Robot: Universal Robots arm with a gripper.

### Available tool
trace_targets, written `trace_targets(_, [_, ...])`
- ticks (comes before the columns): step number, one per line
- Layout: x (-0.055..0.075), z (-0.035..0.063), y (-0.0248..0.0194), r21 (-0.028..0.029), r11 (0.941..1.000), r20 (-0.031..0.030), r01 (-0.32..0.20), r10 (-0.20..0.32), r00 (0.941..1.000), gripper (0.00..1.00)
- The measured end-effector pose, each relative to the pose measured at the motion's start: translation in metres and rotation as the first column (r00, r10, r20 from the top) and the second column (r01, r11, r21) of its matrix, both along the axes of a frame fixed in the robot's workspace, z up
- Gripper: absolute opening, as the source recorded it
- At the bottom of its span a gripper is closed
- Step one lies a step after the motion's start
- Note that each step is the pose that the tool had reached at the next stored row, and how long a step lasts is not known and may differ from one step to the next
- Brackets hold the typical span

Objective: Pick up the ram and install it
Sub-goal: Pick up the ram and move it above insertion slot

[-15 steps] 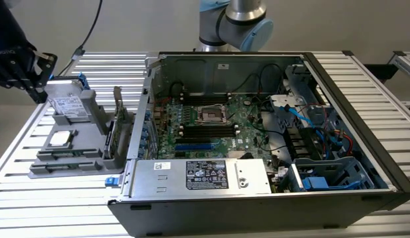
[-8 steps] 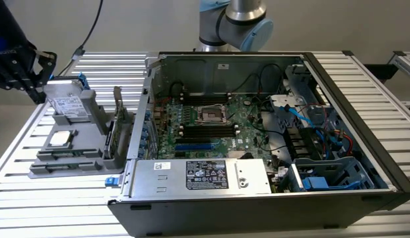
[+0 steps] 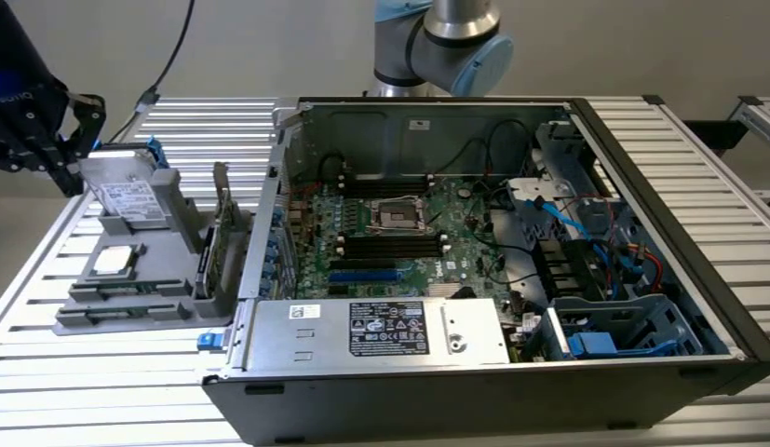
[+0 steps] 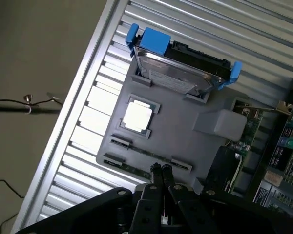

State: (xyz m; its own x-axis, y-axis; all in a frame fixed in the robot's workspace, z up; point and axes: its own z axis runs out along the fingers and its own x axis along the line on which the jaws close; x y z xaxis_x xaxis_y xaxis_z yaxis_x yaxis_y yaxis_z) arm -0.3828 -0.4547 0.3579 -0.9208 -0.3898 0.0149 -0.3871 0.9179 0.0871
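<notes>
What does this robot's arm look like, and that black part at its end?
The arm is a silvery-grey tube with light-blue caps on its joints. Its gripper is matte black, angular, ending in two slim fingers; a black cable hangs beside it.

Long, narrow, dark-green ram (image 4: pixel 149 153), thin as a strip. Set on edge in a slot of the grey holder (image 4: pixel 185 112), along the holder's low stepped side, near the square silver chip (image 4: pixel 137 116). Caught between small grey clips at both ends. Level, not lifted. Black chips too small to tell.
</notes>
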Motion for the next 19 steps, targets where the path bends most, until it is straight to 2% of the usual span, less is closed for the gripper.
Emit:
trace_targets(5, [0.0,-0.0005,0.0,-0.0001,0.9959,-0.0001,-0.091,0.091,0.9959,0.1])
trace_targets(10, [0.0,-0.0012,0.0,-0.0001,0.9836,-0.0001,-0.181,0.181,0.9836,0.1])
trace_targets(15, [0.0,-0.0018,0.0,0.0,0.9633,-0.0001,-0.269,0.269,0.9633,0.1])
trace_targets(19, [0.0,-0.0024,0.0,0.0,0.9407,-0.0001,-0.339,0.339,0.9407,0.1])
